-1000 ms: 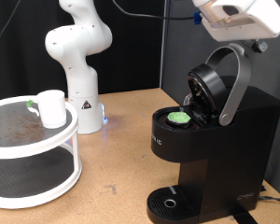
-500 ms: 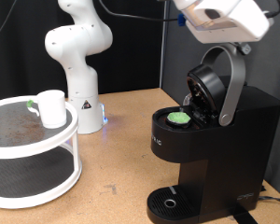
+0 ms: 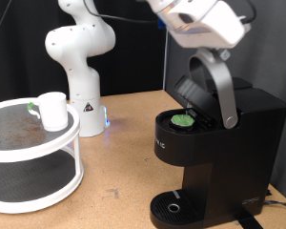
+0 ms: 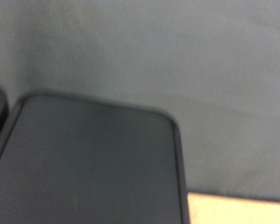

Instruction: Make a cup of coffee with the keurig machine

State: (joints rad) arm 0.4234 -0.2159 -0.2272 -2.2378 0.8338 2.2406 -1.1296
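The keurig machine (image 3: 224, 143) stands at the exterior view's right, black and boxy. Its silver-grey lid handle (image 3: 219, 91) is raised and tilted forward over the open chamber, where a green-topped pod (image 3: 184, 120) sits. My gripper (image 3: 212, 50) is at the top of that view, right at the upper end of the handle; its fingers are hidden under the white hand. The white cup (image 3: 53, 110) stands on the top shelf of a round white rack (image 3: 74, 167) at the left, far from the gripper. The wrist view shows a dark flat top with a rounded corner (image 4: 93, 159).
The white arm's base (image 3: 83, 95) stands at the back, between the rack and the machine. A dark curtain hangs behind the machine. The wooden table (image 3: 124, 162) runs between the rack and the machine. The round drip base (image 3: 172, 208) is at the machine's foot.
The hand has moved left and down across the exterior view. The lid handle and the black lid under it have swung forward and lower over the pod chamber.
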